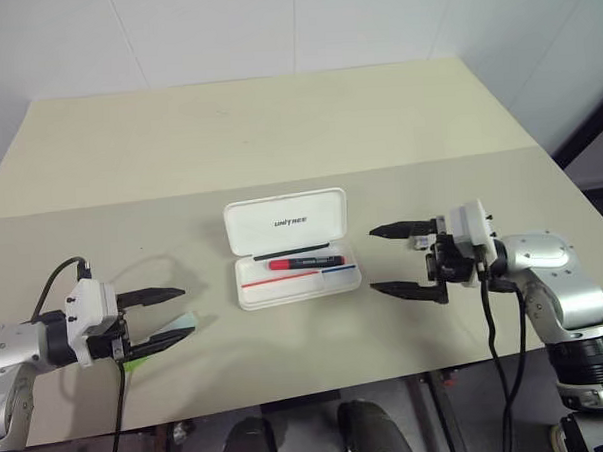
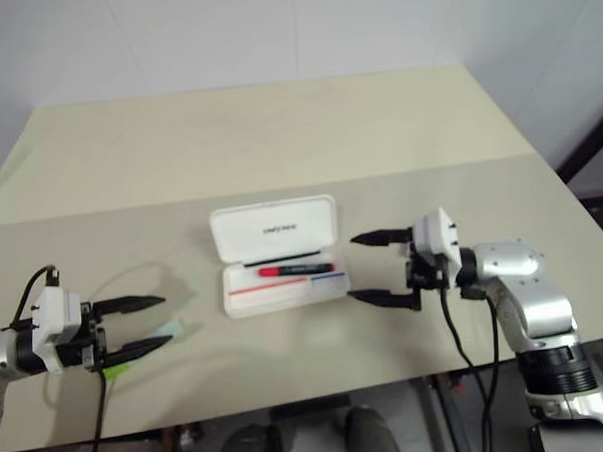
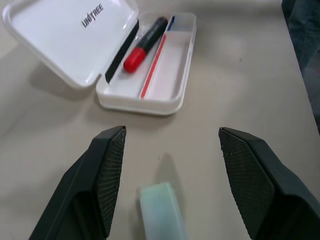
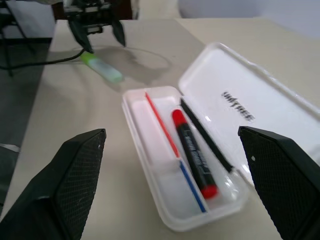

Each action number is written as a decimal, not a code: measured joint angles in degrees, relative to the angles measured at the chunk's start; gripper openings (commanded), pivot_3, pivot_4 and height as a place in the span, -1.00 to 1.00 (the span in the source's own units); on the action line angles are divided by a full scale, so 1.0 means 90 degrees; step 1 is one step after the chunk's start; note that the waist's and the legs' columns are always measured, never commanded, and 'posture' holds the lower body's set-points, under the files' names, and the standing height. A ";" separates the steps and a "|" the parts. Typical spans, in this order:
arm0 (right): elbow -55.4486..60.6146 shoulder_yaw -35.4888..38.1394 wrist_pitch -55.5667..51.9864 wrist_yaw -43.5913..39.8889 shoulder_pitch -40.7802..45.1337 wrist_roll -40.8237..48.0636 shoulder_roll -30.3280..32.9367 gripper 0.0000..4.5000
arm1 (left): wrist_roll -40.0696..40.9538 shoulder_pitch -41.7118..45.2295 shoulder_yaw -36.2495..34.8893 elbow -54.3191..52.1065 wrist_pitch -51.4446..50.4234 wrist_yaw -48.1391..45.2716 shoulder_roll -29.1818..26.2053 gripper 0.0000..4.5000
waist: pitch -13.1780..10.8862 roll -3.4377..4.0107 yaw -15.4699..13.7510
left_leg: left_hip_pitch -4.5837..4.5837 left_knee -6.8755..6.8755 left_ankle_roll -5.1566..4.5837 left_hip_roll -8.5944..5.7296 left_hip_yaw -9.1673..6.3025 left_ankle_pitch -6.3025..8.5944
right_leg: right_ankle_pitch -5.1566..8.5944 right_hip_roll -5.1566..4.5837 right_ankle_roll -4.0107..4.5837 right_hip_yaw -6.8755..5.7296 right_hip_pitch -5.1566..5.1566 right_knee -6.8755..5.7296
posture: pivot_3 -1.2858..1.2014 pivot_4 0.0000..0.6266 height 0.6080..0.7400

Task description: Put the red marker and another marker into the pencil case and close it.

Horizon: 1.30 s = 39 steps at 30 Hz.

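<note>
Red marker (image 1: 305,261) lies inside the open pencil case (image 1: 294,248) at the middle of the desk (image 1: 278,137), beside a thin red pen (image 1: 280,280) and a thin blue pen (image 1: 339,268), the lid raised behind them. My right gripper (image 1: 403,259) hangs just to the case's right, jaws spread wide and empty. My left gripper (image 1: 165,314) hovers well to the case's left, jaws parted and holding nothing, above the mint-green marker (image 4: 102,66) resting on the desk between the fingertips.
</note>
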State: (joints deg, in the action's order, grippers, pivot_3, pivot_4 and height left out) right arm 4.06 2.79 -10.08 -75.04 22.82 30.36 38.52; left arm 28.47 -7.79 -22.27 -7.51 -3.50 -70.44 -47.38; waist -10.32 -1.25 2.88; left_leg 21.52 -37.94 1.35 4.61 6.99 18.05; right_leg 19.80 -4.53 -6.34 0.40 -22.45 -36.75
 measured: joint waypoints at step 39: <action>0.0559 -0.0033 -0.0254 0.0060 -0.0061 0.0189 0.0106 1.00 | -0.0540 -0.0521 0.0190 0.1352 0.0868 0.0407 0.0382 -0.49 | 0.0000 0.0000 -0.0001 | -0.0004 0.0001 -0.0030 0.0004 0.0009 0.0019 | -0.0001 -0.0035 0.0000 -0.0010 0.0003 0.0004 | 0.03 -0.52 1.00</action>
State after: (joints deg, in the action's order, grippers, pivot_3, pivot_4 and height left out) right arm 9.09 2.50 -12.37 -74.50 22.28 32.06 39.48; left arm 23.60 -12.48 -20.56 4.67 4.31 -66.78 -43.94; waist -10.32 -1.24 2.87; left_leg 21.48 -37.93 1.08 4.64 7.06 18.23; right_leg 19.79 -4.84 -6.34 0.30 -22.43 -36.72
